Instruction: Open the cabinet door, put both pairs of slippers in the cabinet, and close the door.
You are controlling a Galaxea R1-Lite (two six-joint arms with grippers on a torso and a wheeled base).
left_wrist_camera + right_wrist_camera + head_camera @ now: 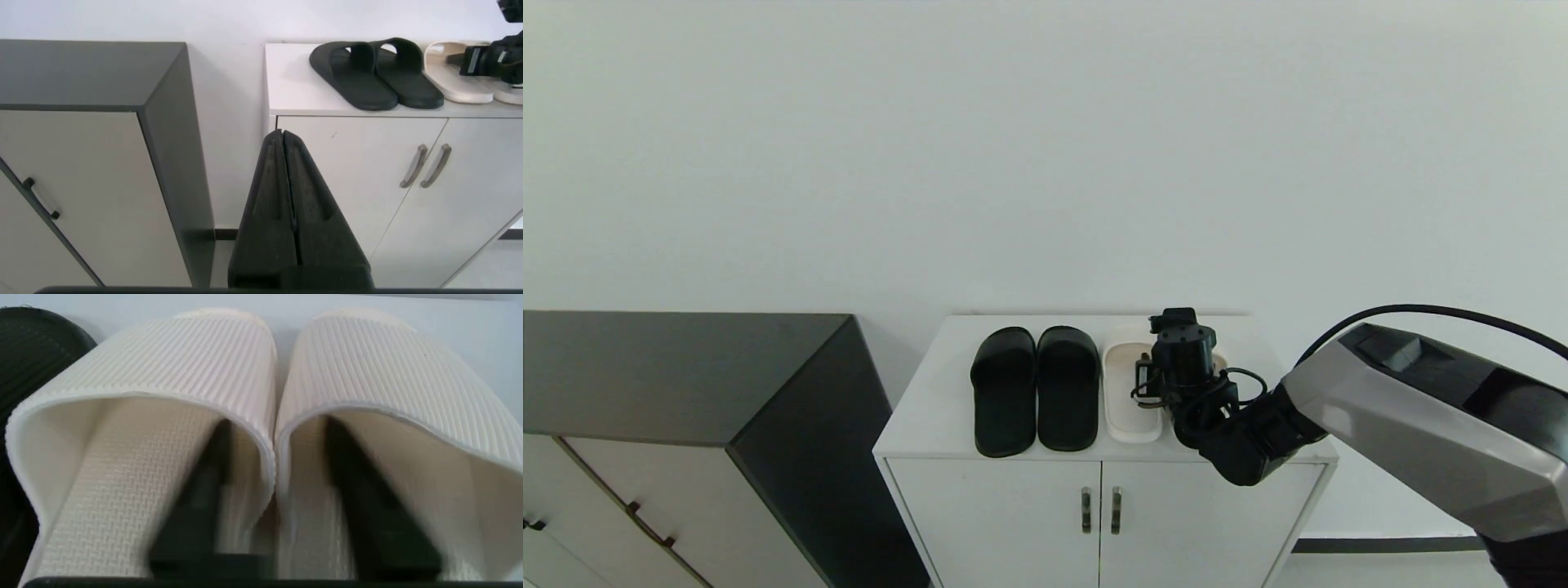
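Sitting atop cabinet (pixel 931 412), two black slippers (pixel 1005 392), two cream slippers (pixel 1127 404)

Domestic hallway look: white shoe cabinet (pixel 996 523) under the right gripper (pixel 1176 327), black slippers (pixel 1005 392) on top, grey cabinet (pixel 686 367) to its left, bare wall (pixel 1045 163).

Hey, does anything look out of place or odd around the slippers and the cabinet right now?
Nothing is spilled or damaged; the black slippers and white slippers lie neatly paired on the cabinet top. One oddity: the right tool has a finger inside each white slipper while the cabinet doors are shut.
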